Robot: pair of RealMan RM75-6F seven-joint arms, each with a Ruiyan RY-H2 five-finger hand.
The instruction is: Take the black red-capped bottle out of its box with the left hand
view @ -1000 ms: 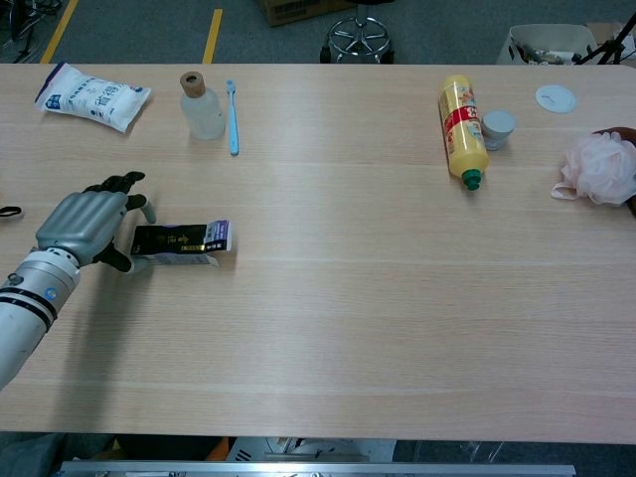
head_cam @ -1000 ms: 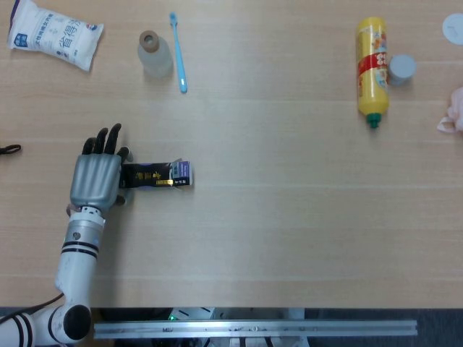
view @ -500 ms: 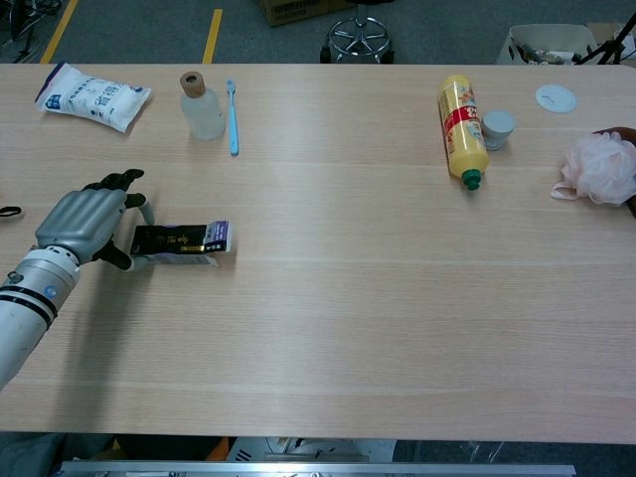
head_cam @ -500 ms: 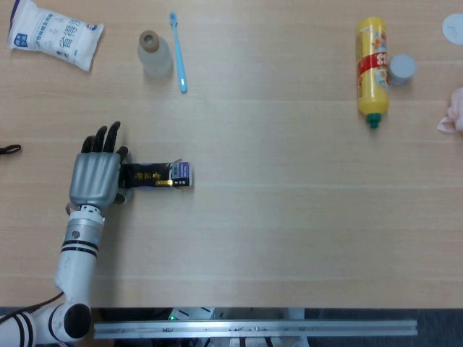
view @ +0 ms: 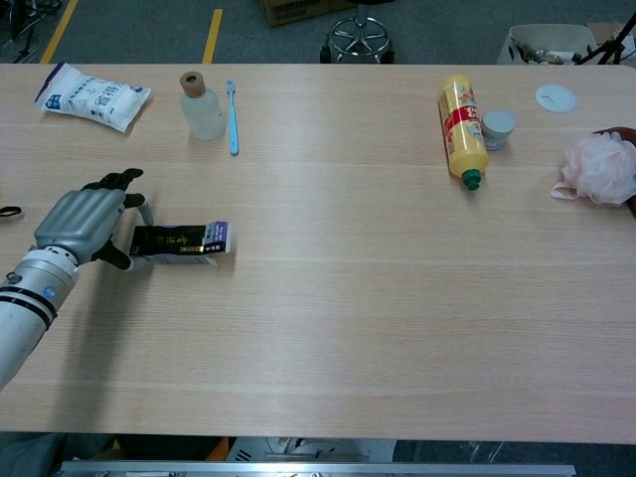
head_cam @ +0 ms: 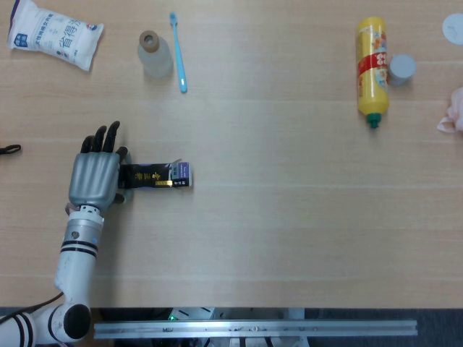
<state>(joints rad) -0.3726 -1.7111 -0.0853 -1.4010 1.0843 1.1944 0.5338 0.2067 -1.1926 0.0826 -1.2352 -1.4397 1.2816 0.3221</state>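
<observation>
Now the left hand (head_cam: 95,177) lies knuckles-up, fingers touching the box (head_cam: 160,175).

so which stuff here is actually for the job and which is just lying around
For the job:
- left hand, at the box's left end
- black box, lying flat; bottle not visible

Lying about:
- white packet
- clear bottle
- blue toothbrush
- yellow bottle
- small grey cap
- pink puff
</observation>
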